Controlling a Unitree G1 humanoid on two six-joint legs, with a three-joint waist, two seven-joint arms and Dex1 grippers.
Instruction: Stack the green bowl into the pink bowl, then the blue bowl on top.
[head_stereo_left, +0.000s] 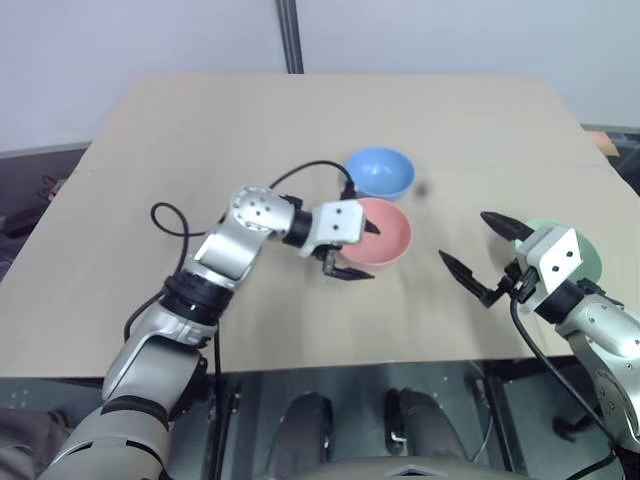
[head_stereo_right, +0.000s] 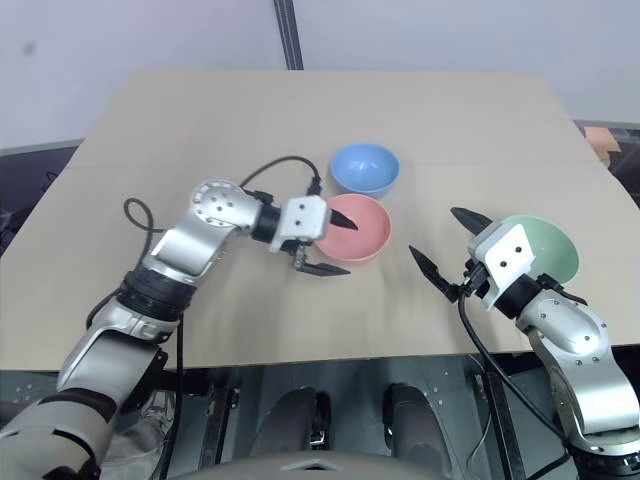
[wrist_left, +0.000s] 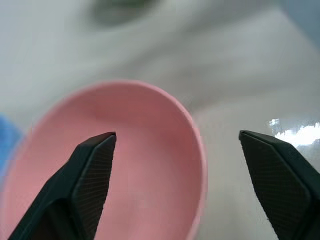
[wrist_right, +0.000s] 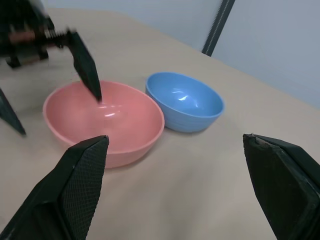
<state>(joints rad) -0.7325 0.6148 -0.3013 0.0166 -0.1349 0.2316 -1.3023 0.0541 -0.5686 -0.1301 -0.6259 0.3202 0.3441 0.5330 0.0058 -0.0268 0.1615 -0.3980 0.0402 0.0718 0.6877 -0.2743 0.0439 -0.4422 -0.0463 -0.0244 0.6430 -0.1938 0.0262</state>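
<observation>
silver metal arms with black joint bands, white wrist blocks dotted with small screws, black pointed textured fingers (wrist_right: 80, 195), looping black cables.

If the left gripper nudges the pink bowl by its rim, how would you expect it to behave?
The pink bowl looks thin, smooth plastic, so probably light and apt to slide on the bare table. Its glossy curved wall may slip between the fingers. Pushed at the rim, it might tip or bump the blue bowl close beside it.

A beige table (head_stereo_left: 200, 130) is set before a pale grey wall (head_stereo_left: 120, 40). A dark vertical post (head_stereo_left: 290, 35) is seen behind the table's far edge.
</observation>
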